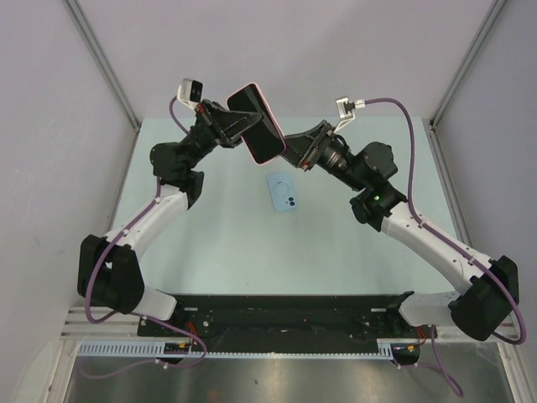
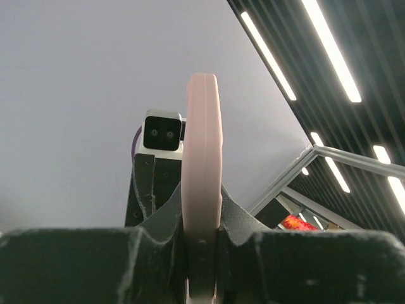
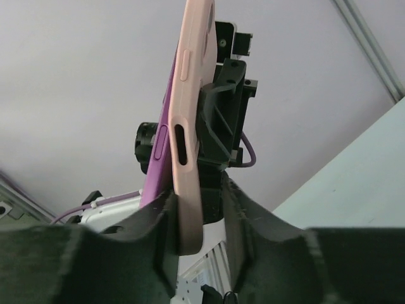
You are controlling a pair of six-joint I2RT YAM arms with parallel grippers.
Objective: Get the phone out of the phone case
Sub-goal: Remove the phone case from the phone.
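A pink phone case [image 1: 256,124] with a dark phone screen facing up is held high above the table's far side. My left gripper [image 1: 237,126] is shut on its left edge; in the left wrist view the case edge [image 2: 202,145] stands upright, pinched between the fingers of that gripper [image 2: 202,253]. My right gripper [image 1: 290,155] is at the case's lower right corner. In the right wrist view the case [image 3: 190,114] sits between the jaws of the right gripper [image 3: 197,206], touching the left finger with a gap to the right one. A purple phone [image 3: 159,158] peels out of the case's left side.
A light blue phone-shaped item [image 1: 283,192] lies flat on the pale green table [image 1: 210,243] below the grippers. Grey walls and metal posts [image 1: 105,63] enclose the back and sides. The arm bases and a black rail [image 1: 277,306] are at the near edge.
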